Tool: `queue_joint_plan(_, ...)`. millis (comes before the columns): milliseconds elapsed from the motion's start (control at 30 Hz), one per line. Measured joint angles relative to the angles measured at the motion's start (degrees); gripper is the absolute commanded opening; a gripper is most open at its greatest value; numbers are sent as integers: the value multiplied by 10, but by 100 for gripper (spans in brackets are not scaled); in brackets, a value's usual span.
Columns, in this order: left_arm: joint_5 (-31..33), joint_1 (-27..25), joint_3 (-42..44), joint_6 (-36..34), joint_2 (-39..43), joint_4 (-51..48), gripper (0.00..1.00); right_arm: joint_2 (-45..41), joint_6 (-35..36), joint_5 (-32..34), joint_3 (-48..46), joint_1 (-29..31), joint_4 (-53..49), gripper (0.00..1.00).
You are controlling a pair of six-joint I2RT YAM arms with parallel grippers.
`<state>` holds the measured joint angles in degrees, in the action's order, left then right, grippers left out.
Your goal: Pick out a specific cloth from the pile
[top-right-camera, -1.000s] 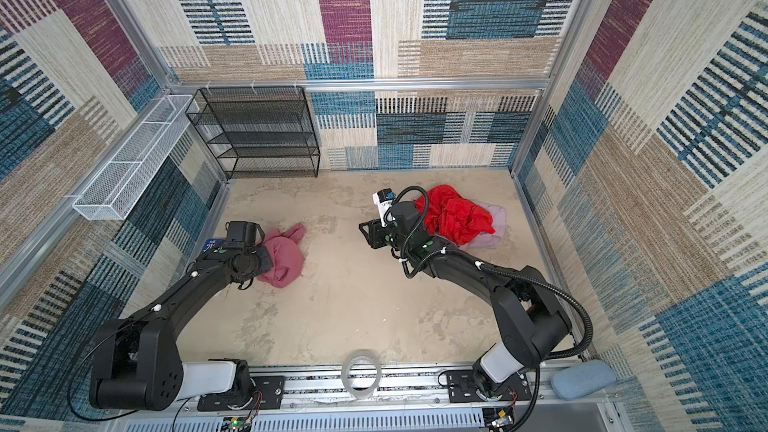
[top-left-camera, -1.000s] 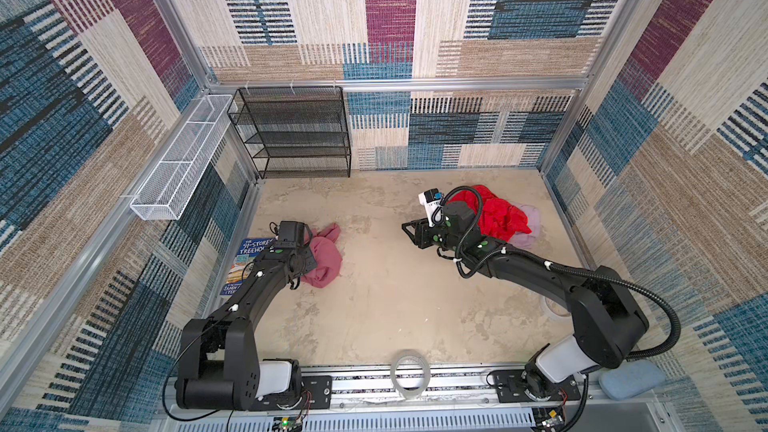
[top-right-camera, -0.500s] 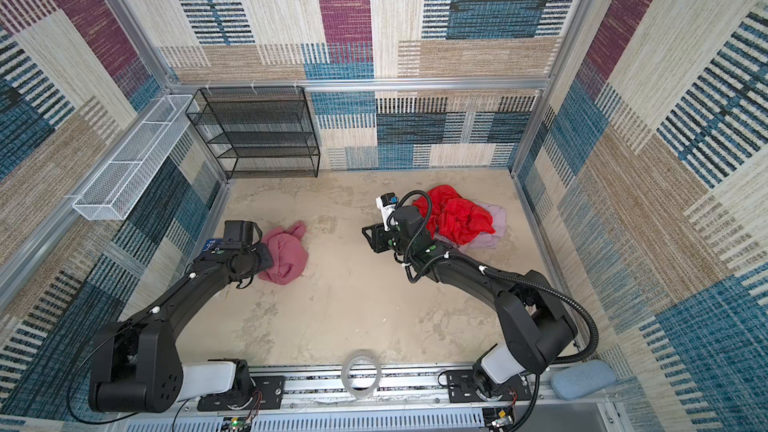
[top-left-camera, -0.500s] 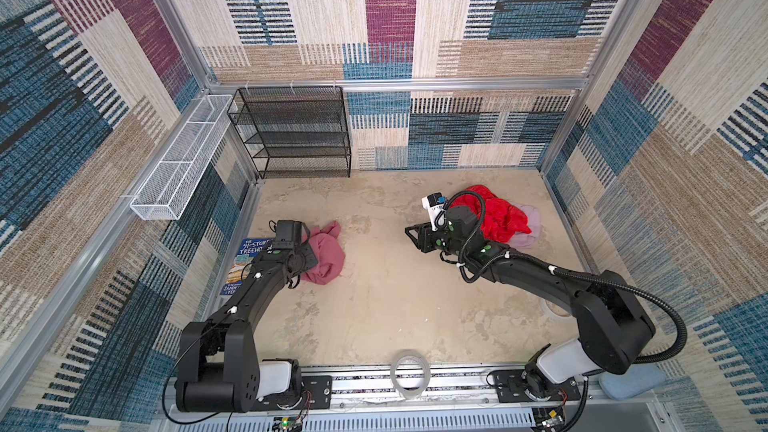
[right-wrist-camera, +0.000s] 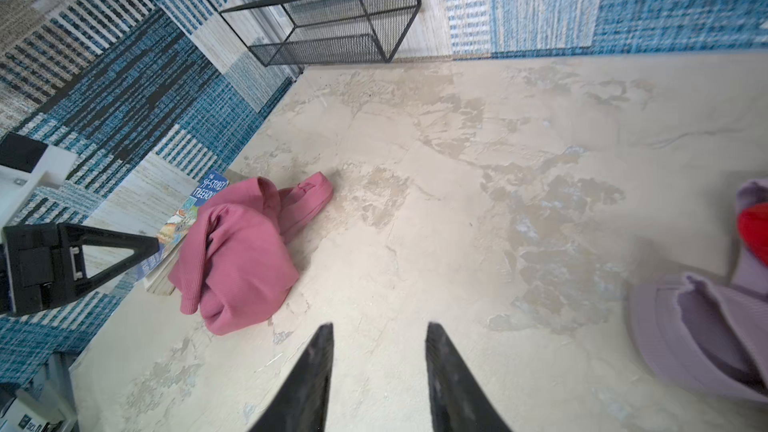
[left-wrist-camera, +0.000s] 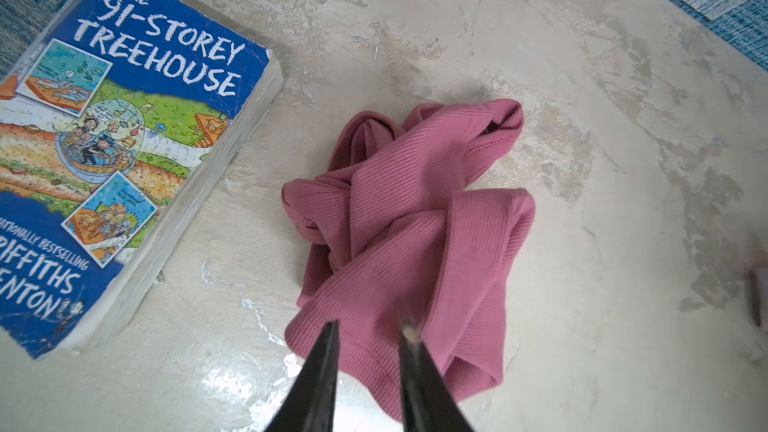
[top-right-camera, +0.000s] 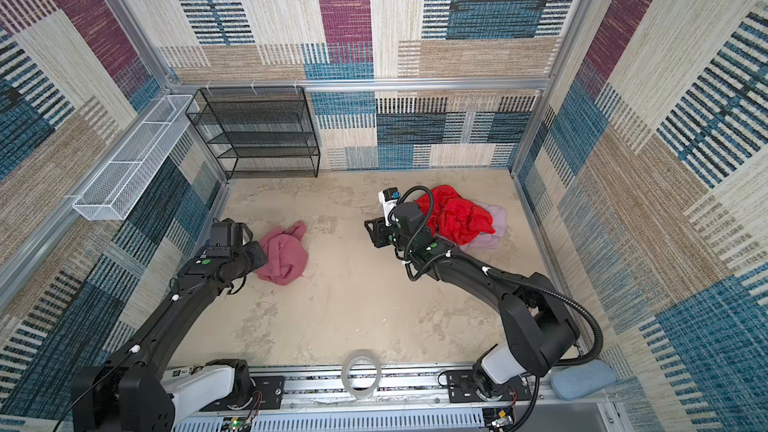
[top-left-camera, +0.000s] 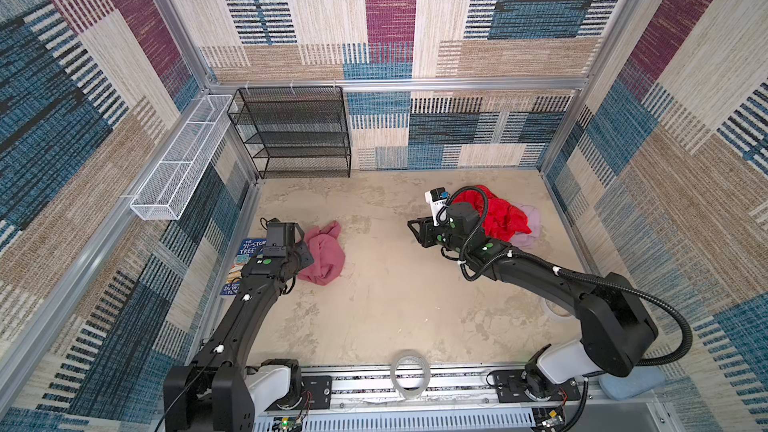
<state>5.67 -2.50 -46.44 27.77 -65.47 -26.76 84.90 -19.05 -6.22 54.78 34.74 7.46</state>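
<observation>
- While the left gripper (left-wrist-camera: 370,326) hung just over the cloth (top-left-camera: 322,257), its fingers stood slightly parted, gripping nothing.
- That rose cloth lay crumpled at nine o'clock on the table (top-left-camera: 395,305), with the book (left-wrist-camera: 112,139) just beside it at its nine o'clock.
- The right gripper (right-wrist-camera: 379,324) was parted and empty, at nine o'clock of the pile (top-left-camera: 505,216), which sat well apart from the cloth.
- I judged a fingertip could snag a fold on retreat and drag the cloth.
- A second before, the left fingers were shut; the right arm had barely shifted.
</observation>
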Motion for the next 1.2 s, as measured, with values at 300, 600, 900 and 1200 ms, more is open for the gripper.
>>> queue_joint_plan(300,8,-3,-5,-18,7,48,60,-89,50,95,-34,-39,-4,97)
queue_joint_plan(600,33,-2,-10,-57,-19,110,67,-194,91,178,-170,-156,47,100)
queue_joint_plan(900,76,-2,69,-148,-44,230,66,-210,114,218,-315,-264,196,100)
queue_joint_plan(1200,85,-1,182,-222,-17,409,66,-139,142,246,-353,-278,313,100)
